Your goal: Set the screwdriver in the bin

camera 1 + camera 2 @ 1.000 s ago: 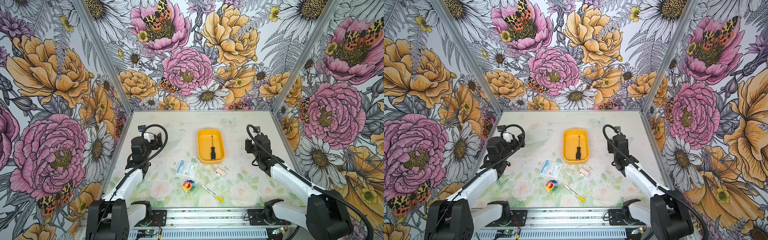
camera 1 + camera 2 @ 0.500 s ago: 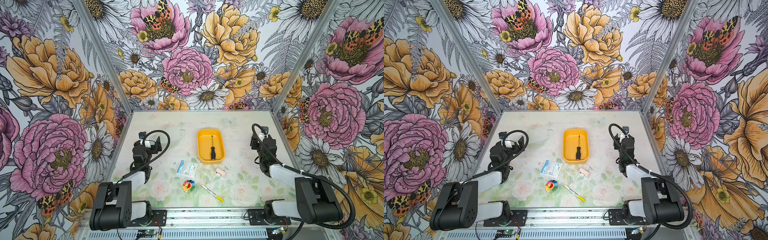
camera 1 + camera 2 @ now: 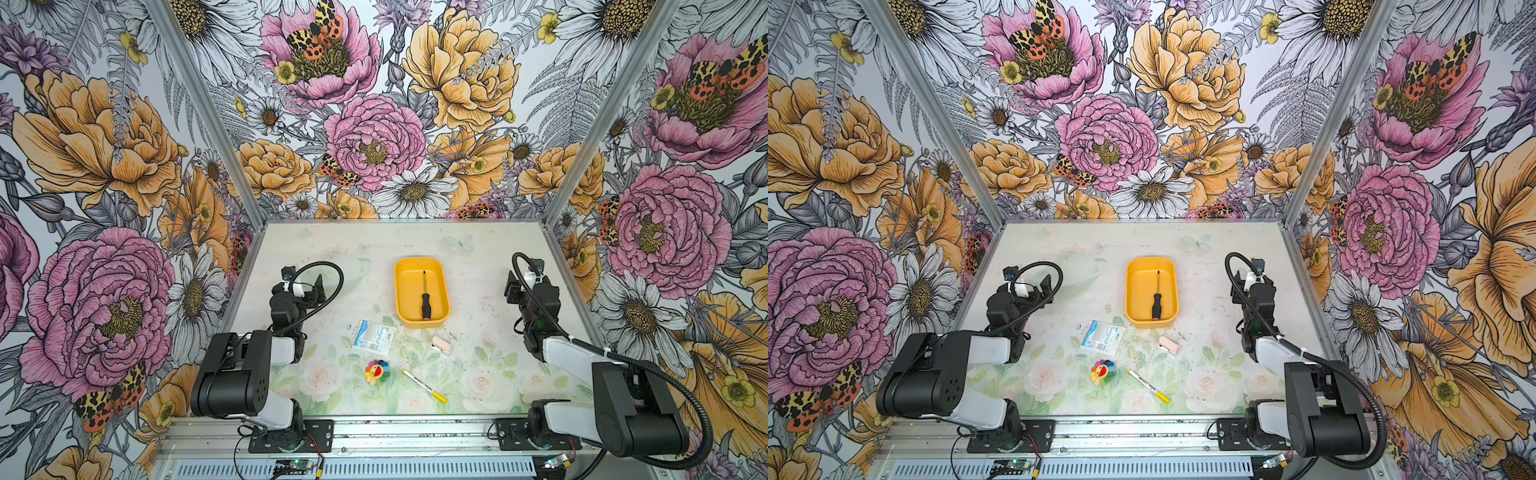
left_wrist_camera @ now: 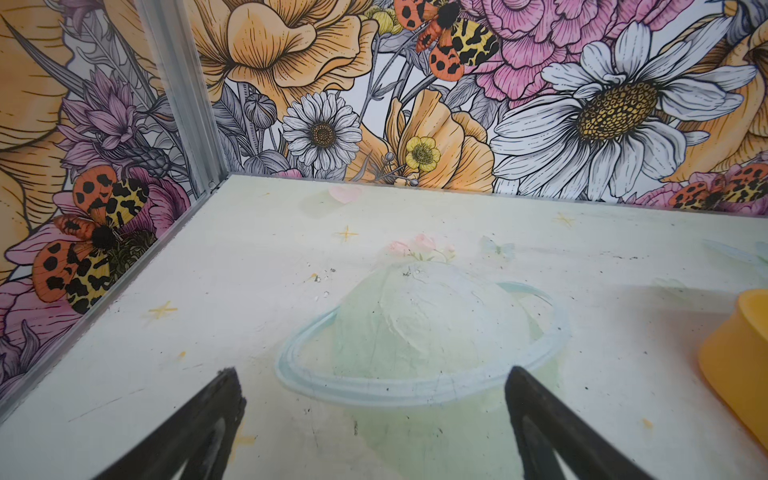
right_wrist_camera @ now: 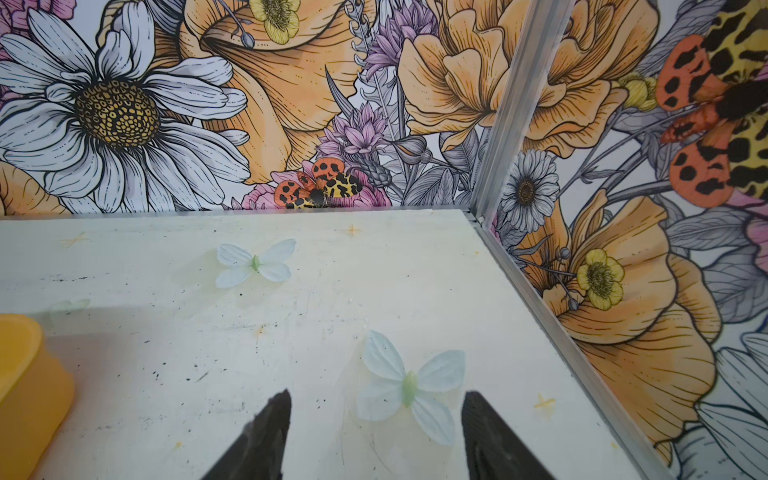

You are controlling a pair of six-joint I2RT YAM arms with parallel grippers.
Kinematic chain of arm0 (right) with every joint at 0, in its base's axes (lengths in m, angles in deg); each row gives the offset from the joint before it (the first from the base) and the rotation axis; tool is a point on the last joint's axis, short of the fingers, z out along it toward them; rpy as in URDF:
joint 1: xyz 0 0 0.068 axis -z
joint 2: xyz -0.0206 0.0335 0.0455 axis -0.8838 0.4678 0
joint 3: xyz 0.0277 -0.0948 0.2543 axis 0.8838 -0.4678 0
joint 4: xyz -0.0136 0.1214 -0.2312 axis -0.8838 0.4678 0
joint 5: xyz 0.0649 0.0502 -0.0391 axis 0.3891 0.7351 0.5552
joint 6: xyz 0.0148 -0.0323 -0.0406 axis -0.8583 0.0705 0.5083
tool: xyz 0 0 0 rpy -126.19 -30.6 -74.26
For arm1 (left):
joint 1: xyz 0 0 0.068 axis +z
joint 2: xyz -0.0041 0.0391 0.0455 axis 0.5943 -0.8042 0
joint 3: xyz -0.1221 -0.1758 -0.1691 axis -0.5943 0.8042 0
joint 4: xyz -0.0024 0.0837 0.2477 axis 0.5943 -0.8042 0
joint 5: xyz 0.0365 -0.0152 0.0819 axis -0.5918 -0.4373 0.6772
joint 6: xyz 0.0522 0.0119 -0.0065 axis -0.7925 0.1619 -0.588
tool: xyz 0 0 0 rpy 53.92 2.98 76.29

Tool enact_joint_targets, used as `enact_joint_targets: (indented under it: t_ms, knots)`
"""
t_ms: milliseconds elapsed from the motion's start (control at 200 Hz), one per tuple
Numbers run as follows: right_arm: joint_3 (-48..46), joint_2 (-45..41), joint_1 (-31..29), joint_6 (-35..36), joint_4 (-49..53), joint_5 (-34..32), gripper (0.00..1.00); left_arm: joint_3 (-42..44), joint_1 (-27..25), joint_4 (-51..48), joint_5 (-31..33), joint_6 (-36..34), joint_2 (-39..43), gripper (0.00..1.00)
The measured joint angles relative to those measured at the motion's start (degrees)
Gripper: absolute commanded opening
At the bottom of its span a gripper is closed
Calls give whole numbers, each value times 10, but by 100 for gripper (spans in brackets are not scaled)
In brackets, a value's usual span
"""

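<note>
The screwdriver (image 3: 424,297) (image 3: 1157,299), with a black handle and thin shaft, lies lengthwise inside the yellow bin (image 3: 405,291) (image 3: 1140,291) at the table's middle, in both top views. My left gripper (image 3: 318,286) (image 4: 372,374) stands open over bare table to the left of the bin, holding nothing. My right gripper (image 3: 511,286) (image 5: 376,395) is open too, well right of the bin, above a printed butterfly. A corner of the bin (image 4: 739,353) (image 5: 29,374) shows at the edge of each wrist view.
In front of the bin lie a white gauze packet (image 3: 374,334), a small pink block (image 3: 440,344), a colourful flower toy (image 3: 376,370) and a white pen with a yellow cap (image 3: 424,385). Flowered walls close in the table on three sides.
Both arms have shifted a little, and the grippers have stayed out to the sides. The screwdriver and bin have not moved.
</note>
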Motion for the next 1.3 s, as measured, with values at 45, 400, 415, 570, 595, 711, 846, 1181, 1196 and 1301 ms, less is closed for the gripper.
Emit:
enact_joint_targets:
  t_ms: [45, 400, 415, 570, 595, 711, 846, 1181, 1196, 1301]
  knots:
    - [-7, 7, 0, -2, -8, 2, 67, 0, 0, 11, 0, -2, -9, 99]
    - [-6, 139, 0, -6, -79, -3, 67, -6, -2, 1, -4, -10, -21, 99]
    - [-5, 139, 0, -6, -78, -3, 67, -8, -2, -3, -4, -10, -21, 99]
    - [3, 139, 2, -10, -84, 1, 79, -26, 0, -16, -4, -8, -21, 99]
    - [4, 139, 3, -8, -84, 2, 83, -26, 0, -17, -4, -8, -21, 99]
    - [6, 139, 4, -11, -85, 7, 95, -26, 0, -23, -4, -8, -21, 99]
    - [6, 139, 4, -10, -86, 9, 99, -26, 0, -23, -4, -8, -21, 99]
    - [6, 139, 4, -10, -87, 10, 99, -26, 0, -23, -4, -8, -21, 99]
    - [6, 139, 4, -10, -87, 10, 99, -26, 0, -23, -4, -8, -21, 99]
    - [6, 139, 4, -10, -87, 10, 100, -26, 0, -23, -4, -8, -21, 99]
